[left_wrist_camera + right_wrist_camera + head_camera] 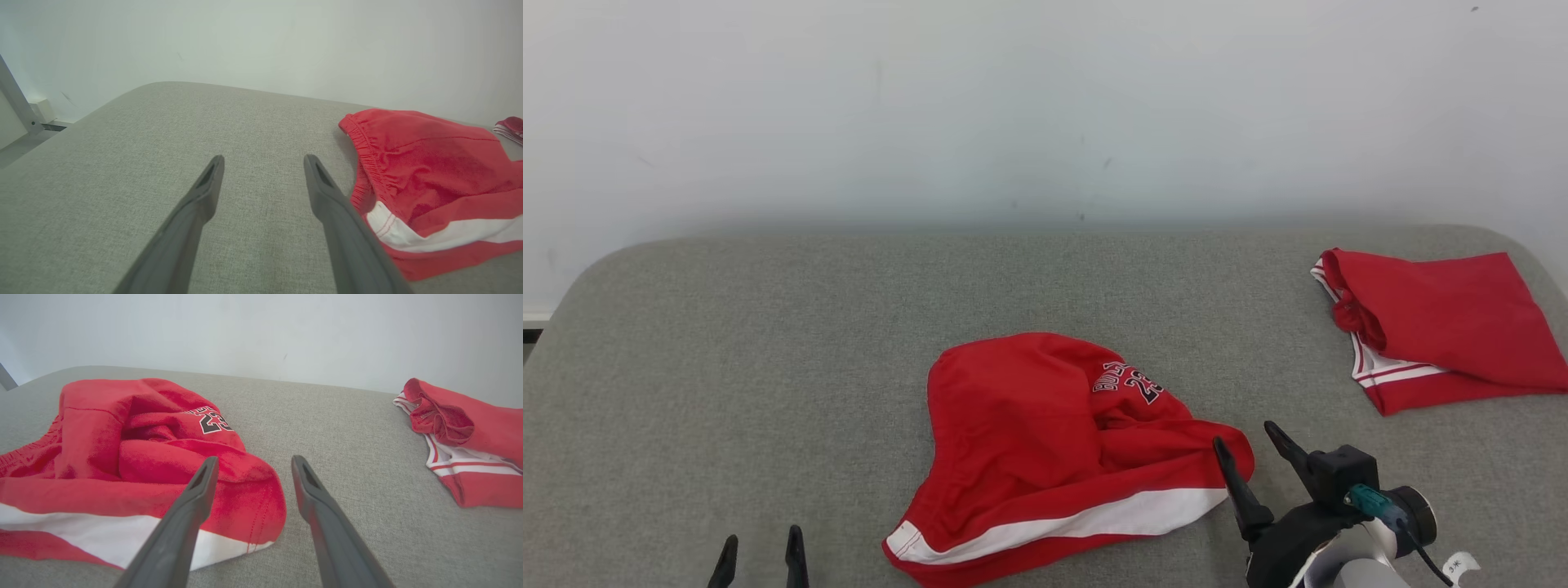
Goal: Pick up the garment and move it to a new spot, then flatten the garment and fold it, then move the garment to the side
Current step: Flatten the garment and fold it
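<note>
Surface: grey woven pad [768, 367] with rounded far corners, against a pale wall [1045, 98].
Right jaws: the right gripper [254, 459] stands with its fingers spread, gripping nothing.
Left jaws: the left gripper [263, 159] is spread wide too, with bare grey weave between its fingers.
Garment and right jaws: the red shorts [1013, 433] lie crumpled at the near middle of the pad. Their right end reaches the right gripper's left finger, while the right finger is over bare pad.
Garment and left jaws: the shorts lie to the right of the left gripper, apart from it, with the waistband end nearest.
Head view: takes in both grippers at once, and the whole outline of the shorts with the white band along their near edge.
Right wrist view: close on the heaped folds, the black-and-white 23 print and the stitched hem at the right corner.
Left wrist view: shows the gathered elastic waistband plainly, and a grey strut [16, 98] at the far left.
Farther out: a folded red garment with white trim [1437, 327] lies at the far right, well apart from the shorts.
</note>
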Motion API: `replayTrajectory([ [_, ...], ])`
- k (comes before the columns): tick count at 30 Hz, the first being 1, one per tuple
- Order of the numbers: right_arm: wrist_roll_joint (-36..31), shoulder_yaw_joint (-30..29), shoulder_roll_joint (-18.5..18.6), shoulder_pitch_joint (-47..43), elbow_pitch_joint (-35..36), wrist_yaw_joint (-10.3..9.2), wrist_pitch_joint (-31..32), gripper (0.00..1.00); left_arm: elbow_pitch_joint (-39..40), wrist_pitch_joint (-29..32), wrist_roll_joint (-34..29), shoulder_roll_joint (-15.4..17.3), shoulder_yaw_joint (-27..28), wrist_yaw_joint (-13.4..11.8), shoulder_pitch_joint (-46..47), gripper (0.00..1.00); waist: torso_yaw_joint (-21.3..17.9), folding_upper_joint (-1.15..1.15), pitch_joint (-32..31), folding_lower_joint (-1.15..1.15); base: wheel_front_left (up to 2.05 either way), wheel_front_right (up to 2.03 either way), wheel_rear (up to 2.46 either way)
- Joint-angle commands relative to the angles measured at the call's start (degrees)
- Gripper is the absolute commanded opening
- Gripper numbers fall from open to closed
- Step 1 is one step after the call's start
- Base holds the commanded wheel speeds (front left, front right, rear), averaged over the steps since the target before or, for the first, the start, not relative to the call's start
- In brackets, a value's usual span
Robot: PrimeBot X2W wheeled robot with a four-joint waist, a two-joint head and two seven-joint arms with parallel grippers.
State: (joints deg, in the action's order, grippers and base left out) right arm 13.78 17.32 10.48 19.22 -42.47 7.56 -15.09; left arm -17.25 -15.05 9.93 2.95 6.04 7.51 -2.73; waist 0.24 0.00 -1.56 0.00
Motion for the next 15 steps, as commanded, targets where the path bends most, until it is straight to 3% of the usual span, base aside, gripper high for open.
replayTrajectory([
  [1, -0.2, -0.35, 0.35, -1.72, 1.43, -0.12, -0.06, 1.0, -0.04, -0.17, 0.05, -0.1, -0.53, -0.07, -0.88, 1.0, 0.07, 0.0, -0.39, 0.0, 0.0, 0.0, 0.0],
  [7, -0.99, -1.99, 0.33, -8.2, 7.68, -0.12, -0.06, 1.0, -0.74, -0.17, -0.6, 1.54, -5.11, -0.1, -0.75, 1.0, -0.04, 0.0, -1.03, 0.0, 0.0, 0.0, 0.0],
  [15, -1.54, -0.77, 1.07, -8.13, 3.65, -0.12, -0.07, 1.0, -5.28, -0.17, 2.08, 8.1, -18.25, -0.1, 3.46, 1.0, -0.71, 0.0, -0.47, 0.0, 0.0, 0.0, 0.0],
])
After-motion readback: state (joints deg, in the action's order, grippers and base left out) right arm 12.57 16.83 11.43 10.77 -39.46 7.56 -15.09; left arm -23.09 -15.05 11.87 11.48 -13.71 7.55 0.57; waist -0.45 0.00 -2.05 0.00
